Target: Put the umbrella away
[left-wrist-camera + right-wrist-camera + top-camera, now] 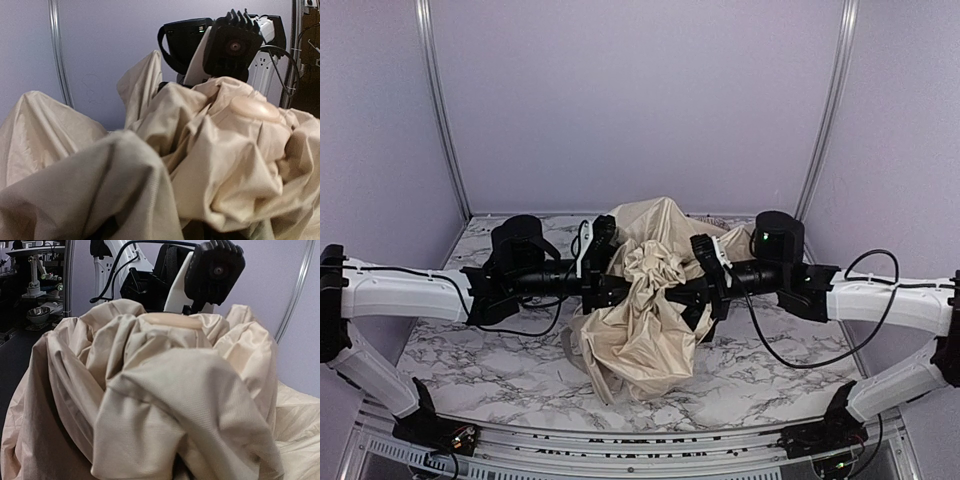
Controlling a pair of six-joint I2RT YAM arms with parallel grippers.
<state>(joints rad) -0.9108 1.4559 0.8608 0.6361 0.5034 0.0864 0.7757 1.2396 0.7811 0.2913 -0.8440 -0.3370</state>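
Symmetrically, both arms reach inward, left gripper (610, 290) and right gripper (699, 295) buried in the umbrella (645, 345), jaws hidden.

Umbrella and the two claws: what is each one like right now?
umbrella: crumpled in a loose heap, not rolled up.
left claw: pushed into the fabric, fingers hidden, open or shut unclear.
right claw: pushed into the fabric, fingers hidden, open or shut unclear.

Left gripper (607, 285): fingertips were buried in umbrella (642, 335) fabric.
Right gripper (704, 292): fingertips were covered likewise.
Shaft: was hidden by folds.
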